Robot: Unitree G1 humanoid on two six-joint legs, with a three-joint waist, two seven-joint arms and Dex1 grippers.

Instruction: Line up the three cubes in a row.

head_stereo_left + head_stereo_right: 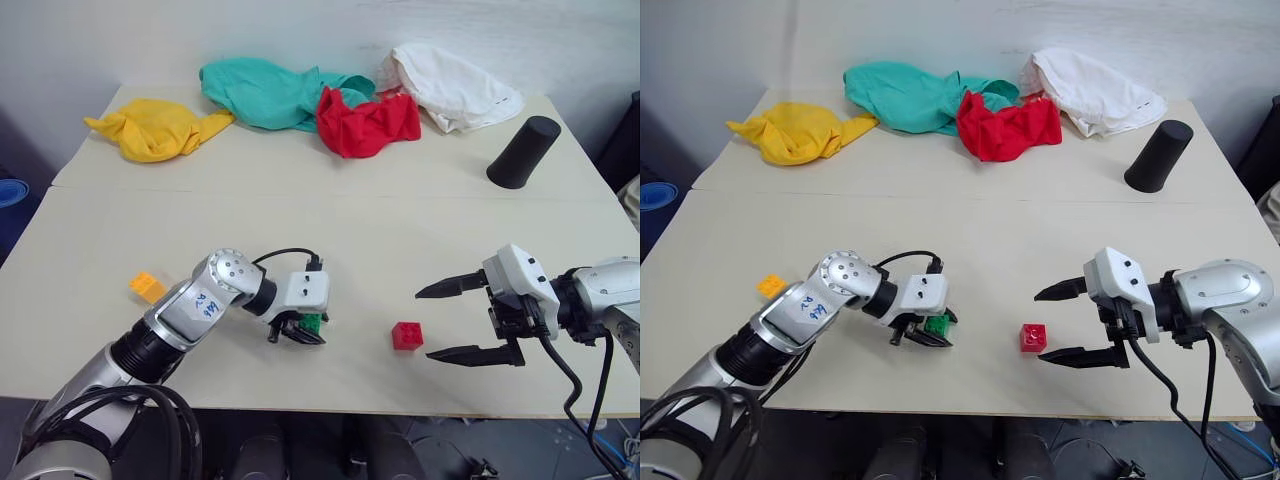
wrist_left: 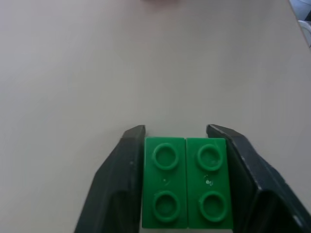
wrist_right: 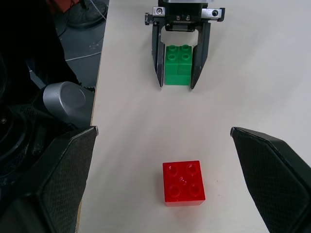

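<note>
You'll find blue handwritten marks on a white label [image 1: 203, 305] on the left forearm, lower left of the frame; they can't be read.

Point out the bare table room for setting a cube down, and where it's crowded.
Free: the wide middle of the table, between the cloths and the grippers. Crowded: the near strip where the green cube, red cube and right gripper sit.
</note>
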